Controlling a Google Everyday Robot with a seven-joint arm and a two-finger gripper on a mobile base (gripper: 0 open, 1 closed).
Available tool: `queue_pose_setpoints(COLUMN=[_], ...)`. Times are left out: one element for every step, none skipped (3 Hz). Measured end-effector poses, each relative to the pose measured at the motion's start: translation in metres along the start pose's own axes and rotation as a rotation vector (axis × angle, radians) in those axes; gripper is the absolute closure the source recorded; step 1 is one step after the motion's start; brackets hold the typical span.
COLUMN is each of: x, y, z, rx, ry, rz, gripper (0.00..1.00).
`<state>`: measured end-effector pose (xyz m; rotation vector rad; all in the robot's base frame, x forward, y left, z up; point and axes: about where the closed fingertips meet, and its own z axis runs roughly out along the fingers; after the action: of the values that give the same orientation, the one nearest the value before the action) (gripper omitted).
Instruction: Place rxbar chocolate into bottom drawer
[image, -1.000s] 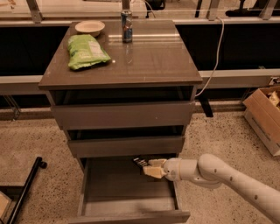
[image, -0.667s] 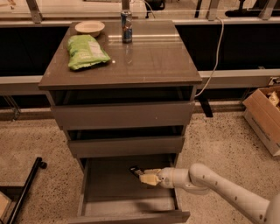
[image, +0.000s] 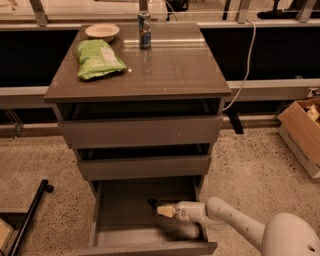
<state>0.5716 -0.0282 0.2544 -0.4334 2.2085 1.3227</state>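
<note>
Gripper (image: 160, 206) has dropped lower into the open bottom drawer (image: 120, 217) under the bench's (image: 175, 65) front edge, fingers (image: 169, 210) still pinching rxbar chocolate (image: 152, 202), so release looks near.

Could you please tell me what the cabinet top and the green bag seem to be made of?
Cabinet top: likely glossy laminate or glass; it mirrors the can. Green bag: thin crinkled plastic film, by its creases and sheen. The gripper is over the bottom drawer, holding the rxbar chocolate.
</note>
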Motion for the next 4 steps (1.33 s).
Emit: queue_pose_setpoints(x=[0.028, 0.051, 0.053, 0.054], y=[-0.023, -0.033, -0.032, -0.030], z=[0.021, 0.036, 0.038, 0.041], rx=[0.056, 0.074, 0.072, 0.068], ry=[0.025, 0.028, 0.030, 0.033], rz=[0.097, 0.186, 0.191, 0.191], gripper=[1.00, 1.00, 0.84, 0.53])
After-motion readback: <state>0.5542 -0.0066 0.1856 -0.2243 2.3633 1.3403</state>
